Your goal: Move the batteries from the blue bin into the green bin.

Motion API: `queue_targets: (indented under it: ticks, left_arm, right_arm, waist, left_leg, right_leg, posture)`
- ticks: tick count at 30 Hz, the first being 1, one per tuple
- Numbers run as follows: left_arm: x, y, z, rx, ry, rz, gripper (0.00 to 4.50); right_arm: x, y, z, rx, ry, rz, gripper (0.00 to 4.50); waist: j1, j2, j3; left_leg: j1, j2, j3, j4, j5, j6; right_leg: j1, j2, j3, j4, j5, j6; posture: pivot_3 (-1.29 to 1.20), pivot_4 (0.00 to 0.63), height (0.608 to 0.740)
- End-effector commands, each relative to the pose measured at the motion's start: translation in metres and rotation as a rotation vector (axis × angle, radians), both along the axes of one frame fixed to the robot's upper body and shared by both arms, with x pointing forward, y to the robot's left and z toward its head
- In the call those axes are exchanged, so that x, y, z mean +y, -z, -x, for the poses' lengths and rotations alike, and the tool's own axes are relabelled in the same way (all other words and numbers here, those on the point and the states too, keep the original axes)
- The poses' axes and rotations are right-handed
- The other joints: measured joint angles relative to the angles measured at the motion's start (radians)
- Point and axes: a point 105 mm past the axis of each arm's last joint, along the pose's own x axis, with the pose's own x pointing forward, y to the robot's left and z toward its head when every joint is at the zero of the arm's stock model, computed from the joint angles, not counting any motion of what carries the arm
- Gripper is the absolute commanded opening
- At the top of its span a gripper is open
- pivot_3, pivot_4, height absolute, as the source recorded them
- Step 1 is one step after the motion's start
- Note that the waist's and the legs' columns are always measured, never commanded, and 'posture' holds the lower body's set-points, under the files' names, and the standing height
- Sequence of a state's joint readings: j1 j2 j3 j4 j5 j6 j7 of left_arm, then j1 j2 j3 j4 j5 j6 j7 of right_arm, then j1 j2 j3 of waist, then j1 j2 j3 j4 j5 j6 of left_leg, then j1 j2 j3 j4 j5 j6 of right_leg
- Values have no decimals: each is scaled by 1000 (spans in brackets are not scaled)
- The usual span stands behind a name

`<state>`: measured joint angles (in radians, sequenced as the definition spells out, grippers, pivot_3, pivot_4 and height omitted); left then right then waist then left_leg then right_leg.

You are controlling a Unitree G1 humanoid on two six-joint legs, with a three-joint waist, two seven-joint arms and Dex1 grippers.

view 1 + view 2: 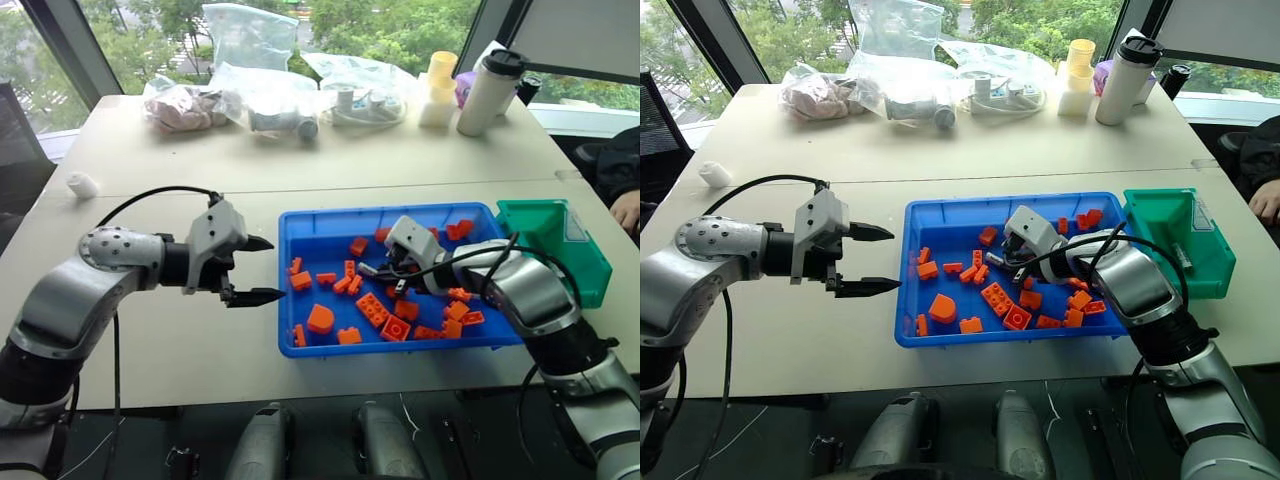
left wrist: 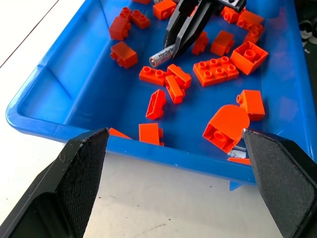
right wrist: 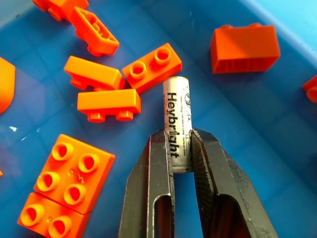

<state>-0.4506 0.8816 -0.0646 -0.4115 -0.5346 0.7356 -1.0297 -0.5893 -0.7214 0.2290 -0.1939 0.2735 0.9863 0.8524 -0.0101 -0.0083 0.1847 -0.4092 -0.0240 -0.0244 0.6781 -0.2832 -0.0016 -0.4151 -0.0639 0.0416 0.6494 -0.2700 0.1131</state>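
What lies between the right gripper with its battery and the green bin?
In the left eye view, between the right gripper, shut on the battery, and the green bin lie orange bricks and the blue bin's end wall.

Bright, even window daylight; sharp.

Right gripper [image 2: 174, 48] clamped on battery [image 2: 161, 55] among orange bricks [image 2: 216, 70] in blue bin [image 2: 59, 106].

a slim silver battery [image 3: 178, 124] sits pinched between the right claw [image 3: 181, 148] tips, its free end poking out over the blue bin [image 1: 290, 225] floor. the green bin [image 1: 560, 245] stands just beyond that claw, touching the blue bin.
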Motion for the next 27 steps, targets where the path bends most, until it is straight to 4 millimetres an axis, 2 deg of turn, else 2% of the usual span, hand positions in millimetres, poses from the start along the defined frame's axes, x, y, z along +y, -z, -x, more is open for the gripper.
queue_targets:
  ticks: [1,3,6,7,8,10,15,18,26,27]
  left_arm:
    - [-13,-23,-1,-75,38,72,4500]
    - [-23,-27,-4,-87,64,106,4500]
    - [-37,-33,-8,-98,104,153,4500]
    - [-44,-35,-12,-107,121,172,4500]
    - [-51,-39,-21,-127,122,196,4500]
    - [-61,-46,-31,-147,141,223,4500]
    - [-69,-49,-37,-164,185,233,4500]
    - [-68,-48,-38,-166,183,235,4500]
    - [-64,-40,-35,-152,166,225,4500]
    - [-63,-39,-35,-150,162,223,4500]
  right_arm:
    - [-33,-77,-6,-193,146,-140,21]
    - [-59,-101,-6,-254,269,-197,21]
    - [-96,-120,-2,-316,434,-223,21]
    - [-119,-126,1,-345,526,-225,21]
    - [-145,-125,6,-354,623,-209,21]
    - [-178,-119,13,-351,742,-164,21]
    - [-224,-96,23,-322,892,-5,21]
    - [-235,-88,26,-307,925,30,21]
    - [-235,-73,25,-256,910,30,21]
    - [-236,-72,25,-253,910,41,521]
  waist:
    - [6,0,0]
    - [12,0,0]
    - [19,0,0]
    - [19,0,0]
    - [23,0,0]
    - [31,0,0]
    - [5,1,-1]
    - [-11,2,-1]
    - [-3,3,-1]
    - [-1,3,-1]
  left_leg:
    - [0,0,0,0,0,0]
    - [-1,-1,0,1,0,0]
    - [-1,0,-1,0,0,0]
    - [-1,0,-1,0,0,0]
    - [-1,0,-1,0,0,0]
    - [-1,-2,-2,1,0,0]
    - [0,-2,3,1,-1,1]
    - [1,0,4,0,-1,2]
    - [1,1,4,1,-1,2]
    - [1,0,4,1,-1,2]
  right_leg:
    - [0,0,0,0,0,0]
    - [0,0,0,0,0,0]
    - [0,-1,0,0,0,0]
    - [0,0,0,0,0,0]
    - [0,0,0,0,0,0]
    - [2,-1,-1,-1,0,0]
    - [1,0,2,-1,0,0]
    - [0,2,3,0,0,0]
    - [0,3,4,2,0,0]
    - [0,3,4,2,0,1]
  posture:
    - [0,150,740]
    - [0,150,740]
    - [0,150,740]
    - [0,150,740]
    - [0,150,740]
    - [0,150,740]
    - [0,150,740]
    - [0,150,740]
    - [0,150,740]
    - [0,150,740]
